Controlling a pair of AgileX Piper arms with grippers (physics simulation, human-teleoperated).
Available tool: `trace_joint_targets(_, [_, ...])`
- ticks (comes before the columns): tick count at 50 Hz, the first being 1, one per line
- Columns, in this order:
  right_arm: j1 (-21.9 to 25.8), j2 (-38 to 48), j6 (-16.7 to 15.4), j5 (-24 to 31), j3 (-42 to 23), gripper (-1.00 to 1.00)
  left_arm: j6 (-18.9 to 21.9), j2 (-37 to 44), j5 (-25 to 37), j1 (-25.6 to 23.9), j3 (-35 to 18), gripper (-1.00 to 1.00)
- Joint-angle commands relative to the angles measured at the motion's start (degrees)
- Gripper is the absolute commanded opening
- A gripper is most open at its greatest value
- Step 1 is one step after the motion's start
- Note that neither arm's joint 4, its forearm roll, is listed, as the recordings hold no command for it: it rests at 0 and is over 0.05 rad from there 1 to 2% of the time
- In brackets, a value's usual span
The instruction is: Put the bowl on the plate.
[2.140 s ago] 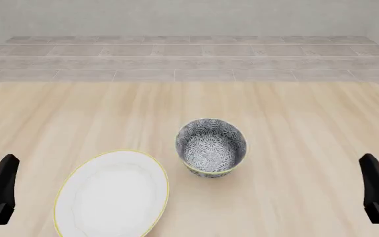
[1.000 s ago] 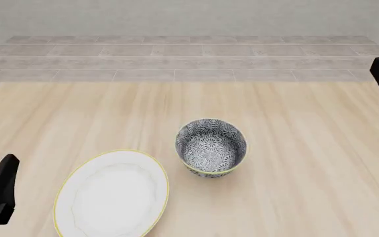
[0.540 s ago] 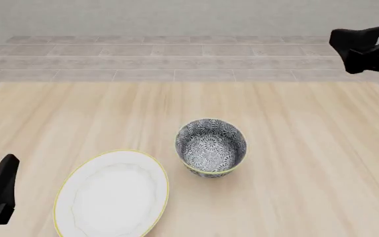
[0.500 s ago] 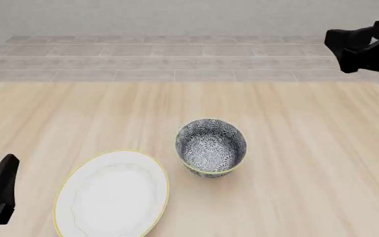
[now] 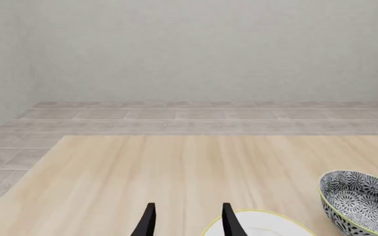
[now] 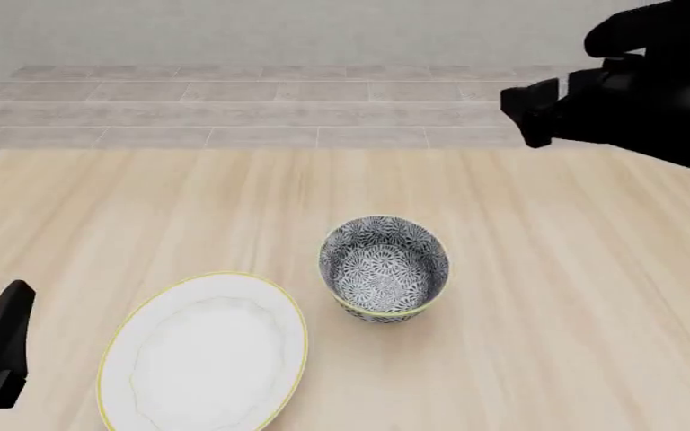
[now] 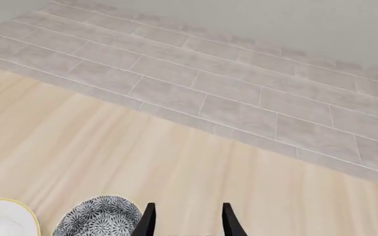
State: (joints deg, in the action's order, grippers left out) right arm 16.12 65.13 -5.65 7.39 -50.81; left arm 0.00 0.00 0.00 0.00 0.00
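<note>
Nothing of the placement is judged to be done: the plain white round shallow plate with a thin yellow-gold rim [image 6: 205, 353] lies bare at the near edge of the pale wooden table [image 6: 141, 215], and nothing is resting on it. The left gripper [image 5: 185, 221] is seen low at the near left edge of the table, just beside the plate; its two dark fingers are held a moderate gap apart, and nothing is held or touched by them. A little farther back, just beside the plate on its right and apart from it, the small deep round bowl with the dark blue-grey and white floral pattern [image 6: 384, 267] stands upright on the table, ungrasped. Farthest back, the right gripper [image 7: 185, 220] is carried high above the far right part of the table, well apart from the bowl; its fingers are likewise parted, with nothing between them. The approach, the grasp, the lift and the setting down on the plate are all judged to remain.
</note>
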Motion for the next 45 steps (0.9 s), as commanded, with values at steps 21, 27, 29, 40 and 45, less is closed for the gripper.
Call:
trace_joint_targets(21, [7.1, 13.3, 1.1, -5.0, 1.0, 1.0, 0.0, 0.0, 0.0, 0.0, 0.0, 1.0])
trace_joint_targets(27, [7.1, 14.2, 0.7, -5.8, 1.8, 1.0, 0.0, 0.0, 0.0, 0.0, 0.0, 1.0])
trace_joint_targets(29, [6.9, 14.9, 0.9, -6.3, 2.2, 1.0, 0.0, 0.0, 0.0, 0.0, 0.0, 1.0])
trace_joint_targets(40, [7.6, 19.0, 0.1, -9.3, 3.5, 1.0, 0.0, 0.0, 0.0, 0.0, 0.0, 1.0])
trace_joint_targets(45, [7.9, 20.3, 0.4, -10.0, 3.7, 1.0, 0.0, 0.0, 0.0, 0.0, 0.0, 1.0])
